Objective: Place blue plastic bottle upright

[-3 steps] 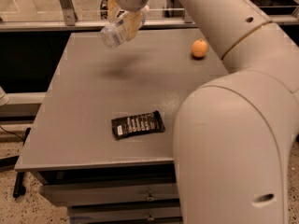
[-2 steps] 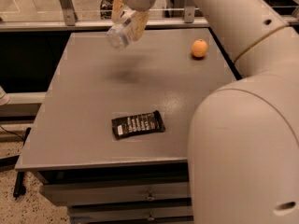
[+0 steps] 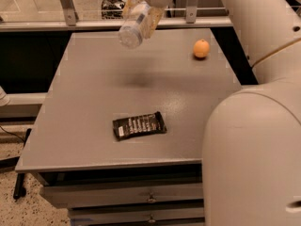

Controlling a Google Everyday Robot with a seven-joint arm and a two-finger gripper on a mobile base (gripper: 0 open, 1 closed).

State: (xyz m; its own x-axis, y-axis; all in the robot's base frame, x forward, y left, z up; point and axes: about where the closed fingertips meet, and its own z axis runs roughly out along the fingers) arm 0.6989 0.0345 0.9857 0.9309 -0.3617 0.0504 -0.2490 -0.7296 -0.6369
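The table (image 3: 70,102) fills the left and middle of the frame, a grey top with drawers below its front edge. A black packet (image 3: 139,125) lies flat at lower centre, near the front edge.

Above it, at upper centre, the bottle (image 3: 131,32) hangs in the air over the far half of the table, well clear of the top. Its soft shadow falls on the grey surface just below it in the frame. The gripper (image 3: 141,18) comes down from the top edge and pinches the bottle across its body, with a tan finger showing on each side.

The bottle is not upright. Its long axis slants, the free end pointing down and to the left, towards the camera, and the other end running up into the gripper. The free end may be the base, but the view does not settle which end carries the cap.

I judge that the coming move turns on this slant: the wrist must swing the axis to vertical, base down, before lowering.

An orange (image 3: 201,48) sits on the table at upper right, well apart from the bottle. The arm (image 3: 254,149) fills the right side.
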